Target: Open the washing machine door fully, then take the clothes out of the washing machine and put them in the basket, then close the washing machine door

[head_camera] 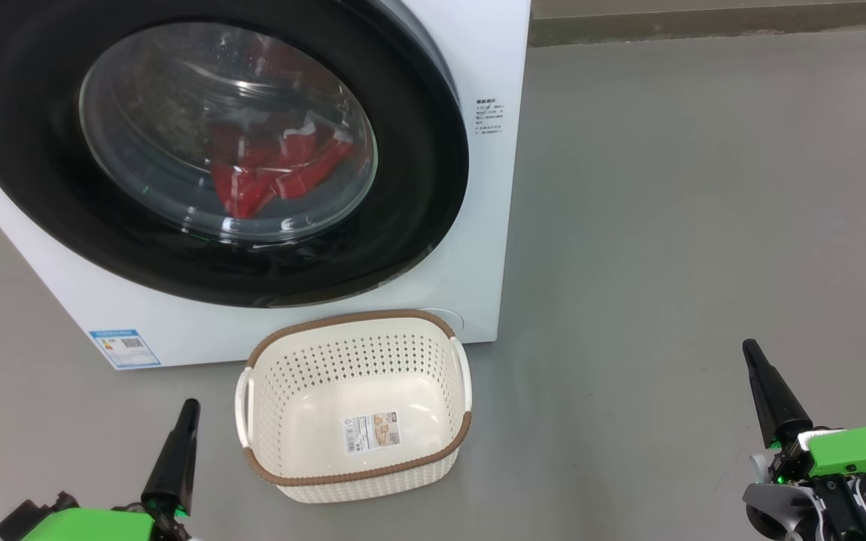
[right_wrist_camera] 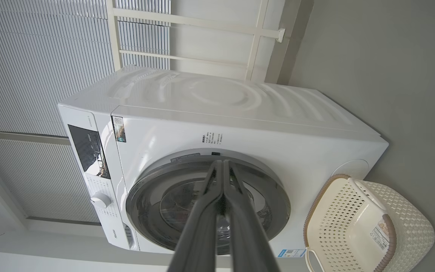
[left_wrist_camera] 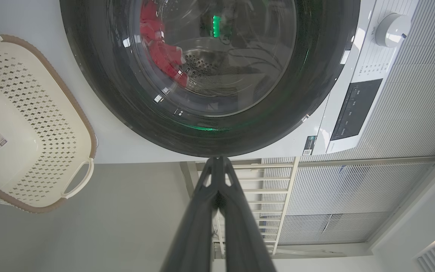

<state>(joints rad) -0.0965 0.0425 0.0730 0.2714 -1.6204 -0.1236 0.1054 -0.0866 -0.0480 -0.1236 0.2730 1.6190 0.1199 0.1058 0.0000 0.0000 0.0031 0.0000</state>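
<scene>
Looking down at the washing machine (head_camera: 497, 248), sat on the grey floor (head_camera: 666, 225). Got the washing machine door (head_camera: 27, 150) shut flush against the front, black rim + glass bowl. Can see the clothes (head_camera: 275, 176) thru the glass, red w/ white trim, piled low in the drum. Spotted the basket (head_camera: 350, 361) on the floor just in front of the machine, below the door, upright, w/ a paper label (head_camera: 371, 432) stuck on its bottom. Also a blue label (head_camera: 125, 348) at the machine's lower left corner. Down at lower left: the left gripper (head_camera: 185, 421), pinched fully closed, holding nothing, near the basket w/o touching. Same deal lower right w/ the right gripper (head_camera: 760, 376): closed tight, empty-handed, well apart from basket & machine. In both wrist views, fingers (left_wrist_camera: 196, 226) pressed together tip to tip.
</scene>
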